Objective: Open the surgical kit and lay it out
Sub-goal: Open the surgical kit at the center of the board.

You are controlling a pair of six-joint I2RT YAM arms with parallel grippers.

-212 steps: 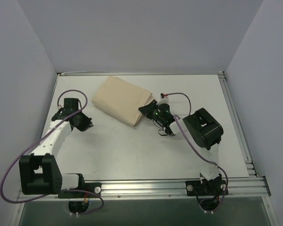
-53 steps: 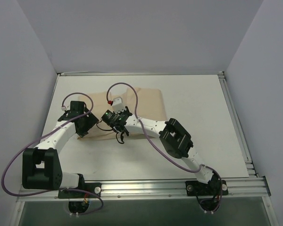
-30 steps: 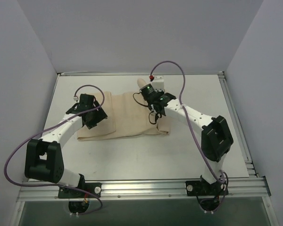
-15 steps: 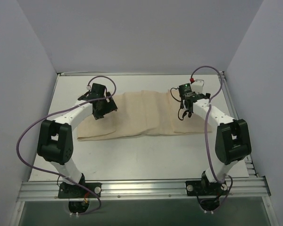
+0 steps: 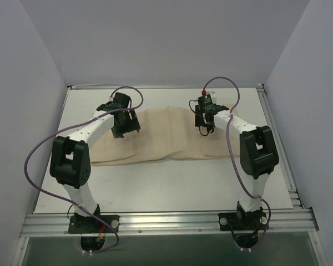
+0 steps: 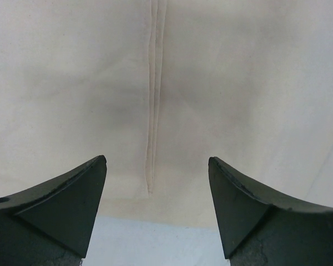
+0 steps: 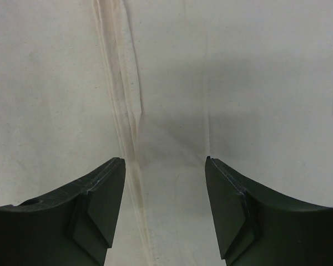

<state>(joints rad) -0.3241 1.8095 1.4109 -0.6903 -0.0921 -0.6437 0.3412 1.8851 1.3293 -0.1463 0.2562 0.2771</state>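
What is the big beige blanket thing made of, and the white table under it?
The large beige wrap looks like woven cloth, probably cotton: matte, softly wrinkled, with the layered edges of a fold in the left wrist view. The flat white table looks like a smooth hard board, perhaps painted or laminated; the pictures cannot settle which.

One camera sits high behind the arm bases, looking down over the whole table (image 5: 155, 183), while the wrist cameras hang close above the cloth wrap (image 5: 166, 138) — one staring down past the left gripper (image 6: 156, 159), one past the right gripper (image 7: 164, 159) — at patches the overhead view shows whole.
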